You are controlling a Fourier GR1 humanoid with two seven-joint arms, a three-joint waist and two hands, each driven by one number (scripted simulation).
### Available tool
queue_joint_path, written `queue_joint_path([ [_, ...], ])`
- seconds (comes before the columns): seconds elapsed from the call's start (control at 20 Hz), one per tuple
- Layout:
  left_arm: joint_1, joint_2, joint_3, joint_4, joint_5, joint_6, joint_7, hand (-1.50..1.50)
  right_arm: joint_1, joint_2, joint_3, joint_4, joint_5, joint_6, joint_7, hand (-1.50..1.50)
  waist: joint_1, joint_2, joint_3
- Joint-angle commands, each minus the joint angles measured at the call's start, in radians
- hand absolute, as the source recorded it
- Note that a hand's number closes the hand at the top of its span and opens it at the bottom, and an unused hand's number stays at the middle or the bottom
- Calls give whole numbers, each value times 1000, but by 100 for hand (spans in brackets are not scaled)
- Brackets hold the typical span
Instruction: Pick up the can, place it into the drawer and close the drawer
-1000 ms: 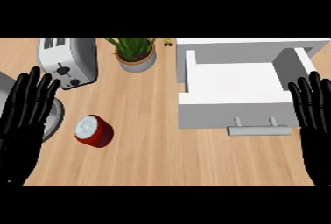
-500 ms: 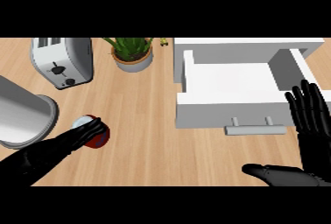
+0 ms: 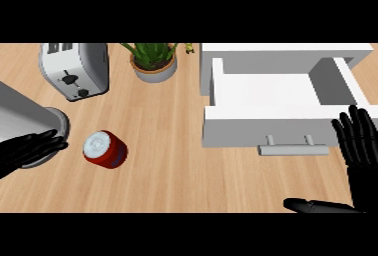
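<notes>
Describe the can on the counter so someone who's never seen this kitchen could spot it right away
Start at the open white drawer on the right and move left across the wooden counter. The can sits below the toaster and potted plant, just right of the left hand. It is the only red thing, with a silver lid.

1. A silver toaster [image 3: 74, 70] is seen at the upper left of the wooden counter [image 3: 184, 170], its slots at the far end and its black knobs facing the near side.
2. A green plant in a grey pot [image 3: 154, 63] is placed just right of the toaster, apart from it.
3. A large grey metal pot [image 3: 26, 125] is cut off by the left edge.
</notes>
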Motion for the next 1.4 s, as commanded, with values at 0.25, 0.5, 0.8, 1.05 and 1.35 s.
queue_joint_path([
  [0.25,-99,20,19,149,73,-40,107,-150,67,-15,-71,-22,-62,63,-28,-150,2,-1,0],
  [0.5,-96,-59,27,126,2,-38,115,-150,95,-1,-91,69,-44,95,-141,-150,5,-2,1],
  [0.8,-129,-163,32,174,-142,-54,98,-150,148,-16,-138,12,-81,143,-143,-150,3,-2,0],
  [1.05,-187,-252,84,337,-347,-152,-19,-150,55,-38,-180,128,-89,157,-162,-150,3,0,0],
  [1.35,-226,-292,127,440,-522,-179,-154,-150,41,-2,-134,52,-54,128,-80,-150,2,0,-1],
])
